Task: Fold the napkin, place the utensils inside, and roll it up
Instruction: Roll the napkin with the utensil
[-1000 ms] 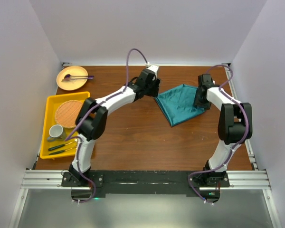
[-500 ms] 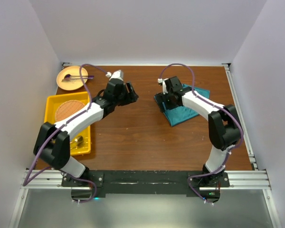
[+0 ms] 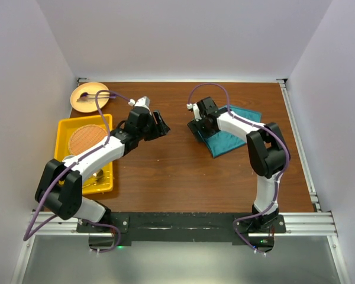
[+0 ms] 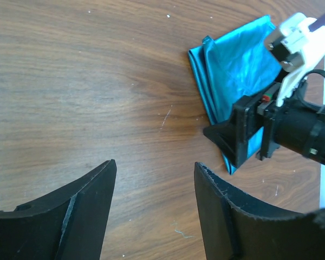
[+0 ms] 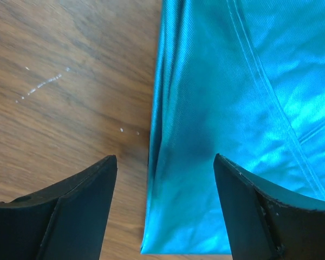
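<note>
The teal napkin [image 3: 225,145] lies folded on the wooden table, right of centre. My right gripper [image 3: 199,130] hovers open over its left edge. In the right wrist view the napkin [image 5: 233,108] fills the right half, and its folded edge runs down between the spread fingers of the right gripper [image 5: 165,157], which hold nothing. My left gripper [image 3: 161,124] is open and empty over bare wood, left of the napkin. The left wrist view shows that left gripper [image 4: 154,164] facing the napkin [image 4: 238,59] and the right gripper [image 4: 241,138]. The utensils in the tray are partly hidden under my left arm.
A yellow tray [image 3: 65,133] with a round woven mat [image 3: 86,138] sits at the left edge, partly under my left arm. Behind it is a wooden plate [image 3: 86,94] holding a purple-ended stick. White walls enclose the table.
My left arm let go of the napkin's left corner and swung back left. My right gripper crossed from the napkin's right side to its left edge and opened. The napkin now lies flatter.
</note>
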